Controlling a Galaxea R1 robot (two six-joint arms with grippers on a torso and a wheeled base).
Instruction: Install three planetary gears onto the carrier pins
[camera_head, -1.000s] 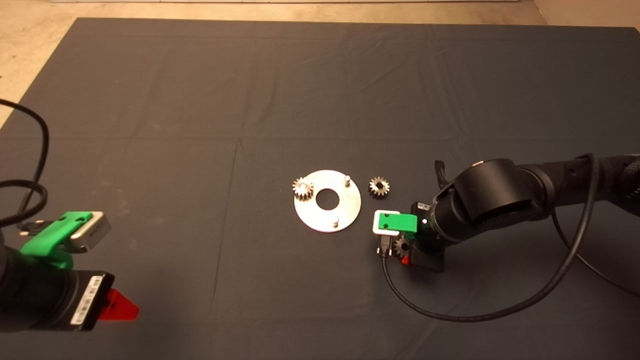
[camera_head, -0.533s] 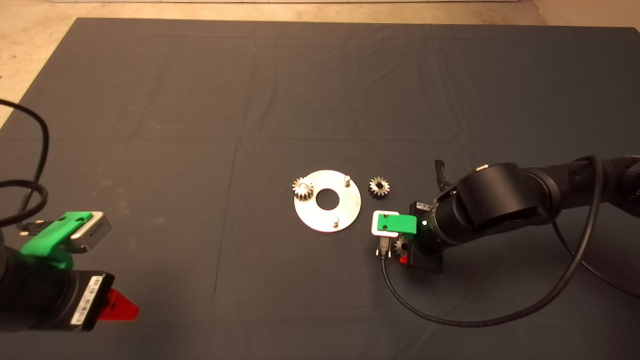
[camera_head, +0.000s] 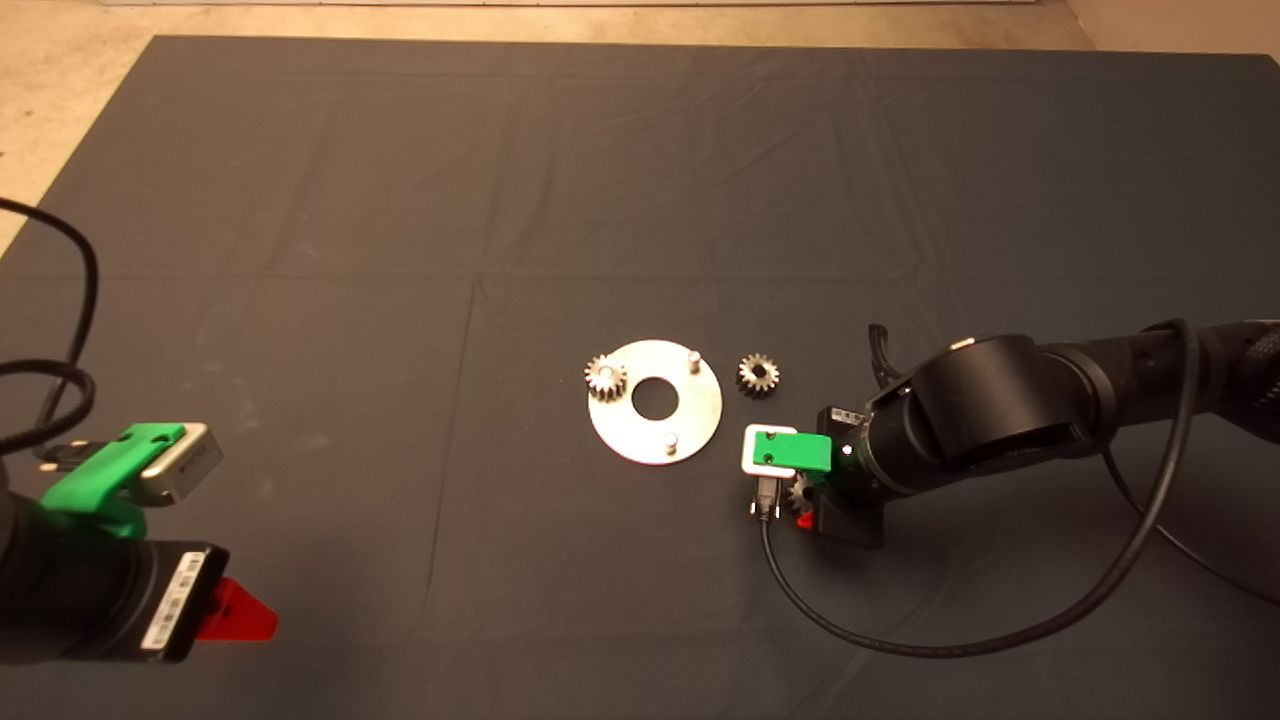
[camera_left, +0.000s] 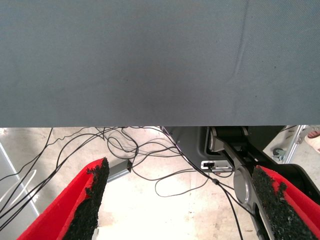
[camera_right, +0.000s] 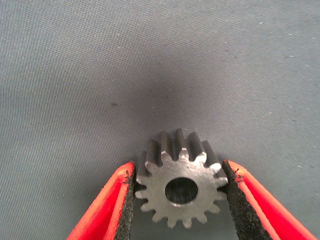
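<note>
**Second gear gripped, two pins waiting**

The right tool (camera_right: 180, 200) is clamped on a small silver-grey toothed metal gear (camera_right: 181, 189), its black pads pressing the teeth on opposite sides so the dark bore stays clear of the fingers, which suits lowering it over a peg. In the head view this tool (camera_head: 800, 500) sits on the dark mat (camera_head: 400, 200) of the table, just beside the near-right edge of the flat round shiny metal disc (camera_head: 655, 402).

On that disc, one identical gear (camera_head: 605, 376) already sits over the peg at the left rim. Two short silver pins stand bare: one at the far-right rim (camera_head: 693, 357) and one at the near rim (camera_head: 671, 441). The third gear (camera_head: 758, 374) lies flat on the mat just beside the disc's right edge, between the held gear's spot and the far-right pin. It could be nudged if the arm swings that way, so the near pin looks the easier target.

The left tool (camera_head: 235, 612) is parked at the lower left, well apart from the work. Its fingers (camera_left: 92, 200) are spread wide and hold nothing, with floor cables (camera_left: 150, 160) showing beyond the mat edge.
</note>
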